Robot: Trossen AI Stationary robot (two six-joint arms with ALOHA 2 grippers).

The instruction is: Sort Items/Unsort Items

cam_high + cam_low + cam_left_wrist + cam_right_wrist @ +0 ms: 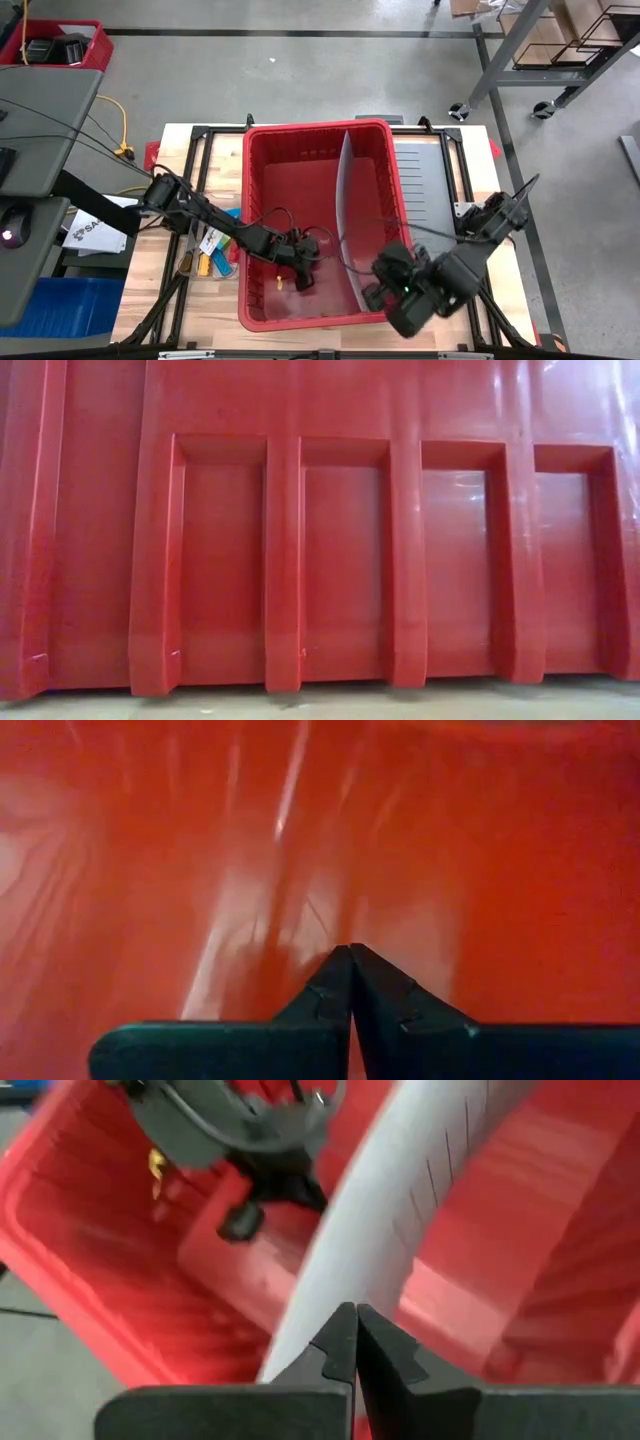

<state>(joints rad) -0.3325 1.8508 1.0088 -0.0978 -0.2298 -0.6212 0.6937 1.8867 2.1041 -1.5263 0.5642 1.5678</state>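
Wooden tabletop (200, 150) with the red bin (300, 135). My left gripper (303, 283) is down inside, fingers clenched empty, small yellow item (279, 284) just beside them. Right gripper (375, 297) clenched over the divider (345, 210). Next I'd open and grab.

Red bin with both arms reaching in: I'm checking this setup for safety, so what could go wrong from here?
1. The left gripper is shut, empty, low inside the red bin; it could scrape the floor.
2. The right gripper is shut beside the grey divider and might knock it loose.
3. A small yellow item lies beside the left gripper, which could shove it away.
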